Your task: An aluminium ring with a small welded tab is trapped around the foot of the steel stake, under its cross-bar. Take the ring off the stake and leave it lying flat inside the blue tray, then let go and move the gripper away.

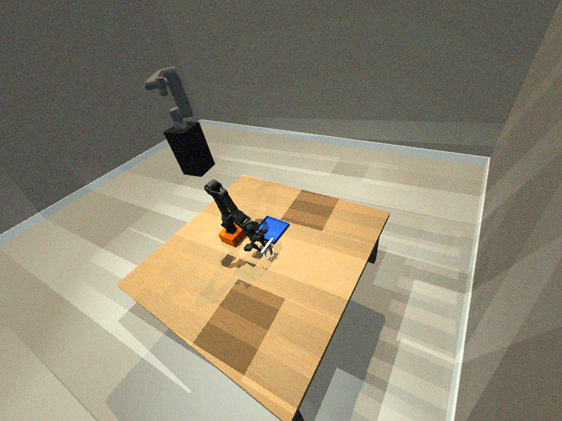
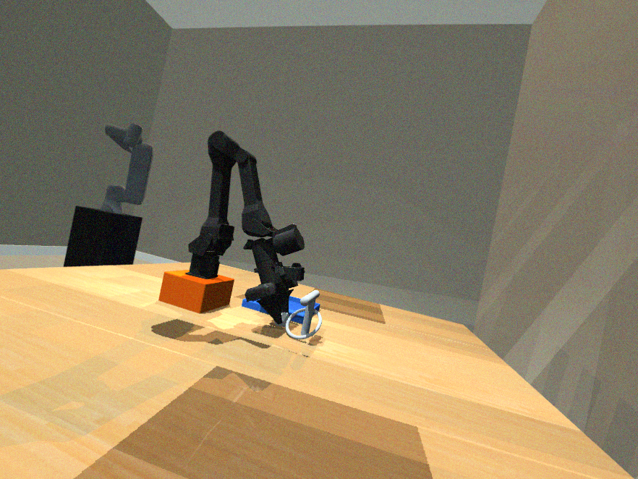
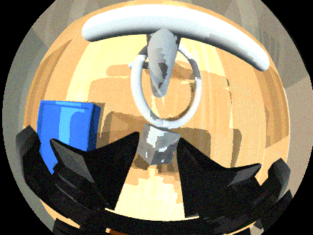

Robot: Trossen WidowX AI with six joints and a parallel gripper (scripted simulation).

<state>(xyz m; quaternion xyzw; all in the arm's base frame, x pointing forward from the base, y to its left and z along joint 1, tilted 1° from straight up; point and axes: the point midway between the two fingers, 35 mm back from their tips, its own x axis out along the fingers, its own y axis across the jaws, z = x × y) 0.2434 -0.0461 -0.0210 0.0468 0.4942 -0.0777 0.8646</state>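
The pale aluminium ring (image 1: 274,253) (image 2: 287,324) (image 3: 136,82) is tilted steeply and encircles the post of the steel stake (image 2: 307,317) (image 3: 161,53), below its cross-bar (image 1: 267,245) (image 2: 309,297) (image 3: 171,18). The ring's grey, block-like tab (image 3: 158,147) is on its near side in the wrist view. My gripper (image 2: 281,320) (image 3: 158,139) is shut on this tab, with one black finger on each side. The blue tray (image 1: 275,226) (image 2: 250,304) (image 3: 94,124) lies to the left in the wrist view and has nothing visible in it. The tab is mostly hidden in the top view.
The arm stands on an orange block (image 1: 231,237) (image 2: 195,292) at the tray's side. The wooden table (image 1: 309,277) (image 2: 411,381) carries dark shadow patches. A grey arm on a black pedestal (image 1: 190,150) (image 2: 102,236) stands beyond the table.
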